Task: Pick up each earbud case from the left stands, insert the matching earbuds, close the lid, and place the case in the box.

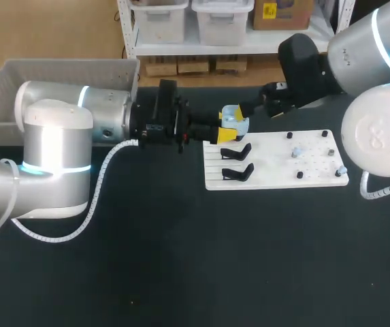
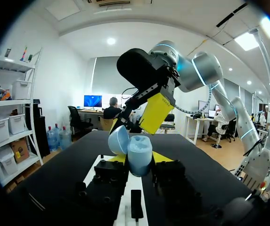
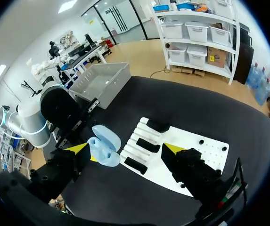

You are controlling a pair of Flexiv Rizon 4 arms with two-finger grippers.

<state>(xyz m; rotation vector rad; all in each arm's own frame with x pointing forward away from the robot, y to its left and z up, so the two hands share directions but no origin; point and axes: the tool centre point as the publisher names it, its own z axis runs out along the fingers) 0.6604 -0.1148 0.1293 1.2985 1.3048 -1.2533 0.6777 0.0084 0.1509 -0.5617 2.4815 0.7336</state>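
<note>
My left hand (image 1: 228,130) is pinching the open pale-blue plastic earbud case (image 2: 139,153) just above the flat white board (image 1: 276,174), my right hand (image 3: 125,149) is wide open and empty, so I'd say grabbing the small pale-blue earbuds (image 1: 295,152) comes next.

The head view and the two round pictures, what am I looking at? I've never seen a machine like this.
It is a robot with two arms at a black table. The head view looks down from above and behind it; each round picture comes from a camera on one arm's wrist, looking along its fingers. The left gripper holds a light blue earbud case with its lid open. The right gripper is open, the case between its fingers. Below lies a white board with black stands and small pegs. A grey box sits at the far left.
</note>
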